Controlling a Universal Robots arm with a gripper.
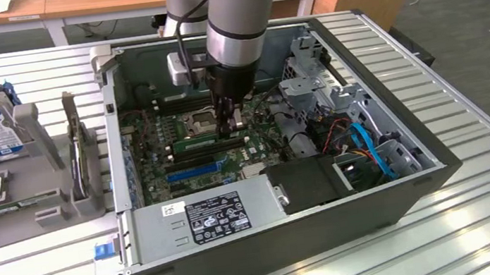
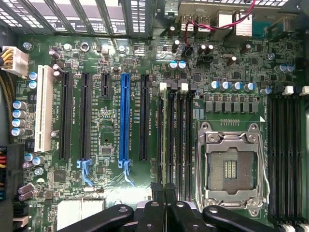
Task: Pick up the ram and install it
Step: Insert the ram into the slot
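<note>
Grey PC case (image 1: 289, 252) holds mobo (image 1: 154, 156) w/ ram (image 1: 197, 143); closed gripper (image 1: 232, 129) above.

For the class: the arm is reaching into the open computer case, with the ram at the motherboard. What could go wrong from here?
1. The gripper appears shut on the ram off-centre. Pushing down there might tilt the stick, so that it seats unevenly.
2. The memory slots run close together in parallel, so a small misalignment could put the stick between two of them.
3. The open CPU socket lies right beside those slots, and a slip could harm its exposed contacts.
</note>
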